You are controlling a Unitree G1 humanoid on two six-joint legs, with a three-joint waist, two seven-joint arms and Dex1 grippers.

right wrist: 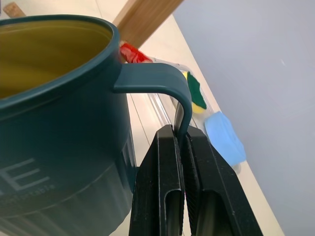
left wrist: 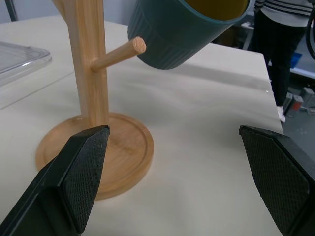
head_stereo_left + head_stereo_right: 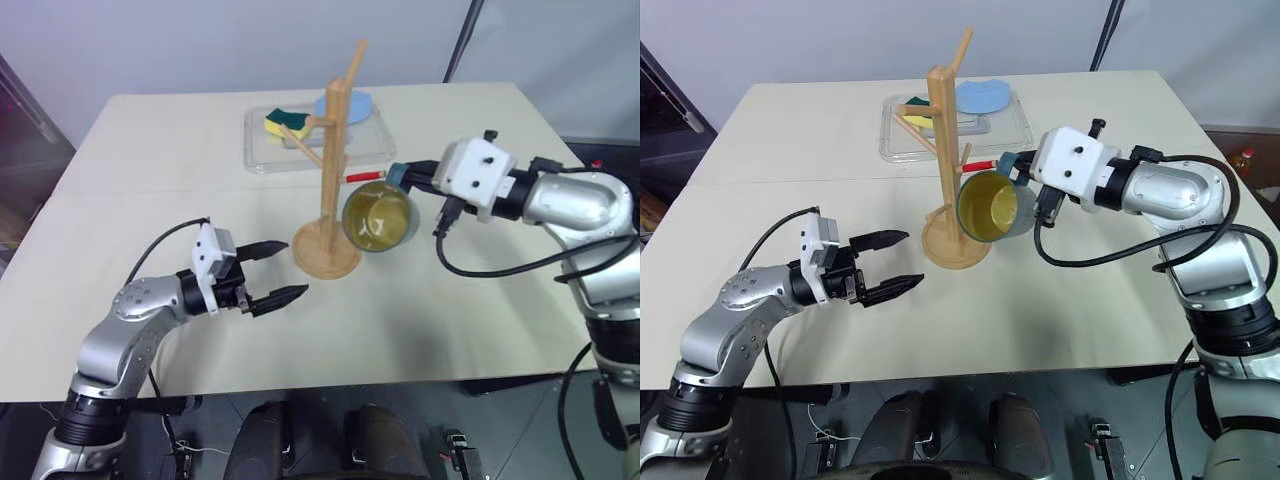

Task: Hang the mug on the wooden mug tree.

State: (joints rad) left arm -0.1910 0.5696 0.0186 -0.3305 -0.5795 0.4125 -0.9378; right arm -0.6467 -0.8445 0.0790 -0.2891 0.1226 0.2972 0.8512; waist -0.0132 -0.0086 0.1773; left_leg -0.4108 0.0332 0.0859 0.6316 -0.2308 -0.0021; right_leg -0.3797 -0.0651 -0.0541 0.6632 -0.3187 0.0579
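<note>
The wooden mug tree (image 3: 333,150) stands mid-table on its round base, slanted pegs sticking out of the post. My right gripper (image 1: 181,142) is shut on the handle (image 1: 157,81) of the mug (image 3: 380,217). The mug is blue-grey outside and yellow inside. It hangs tilted in the air just right of the post, with its mouth turned toward me. One peg (image 2: 118,53) ends close to the mug's wall (image 2: 182,29). My left gripper (image 3: 280,270) is open and holds nothing. It hovers low over the table left of the tree's base (image 2: 123,147), pointing at it.
A clear plastic tray (image 3: 262,150) lies behind the tree with a yellow-green sponge (image 3: 288,122) and a light-blue plate (image 3: 345,103). A red-covered peg sticks out of the tree's post. A person (image 2: 275,29) stands beyond the table's edge.
</note>
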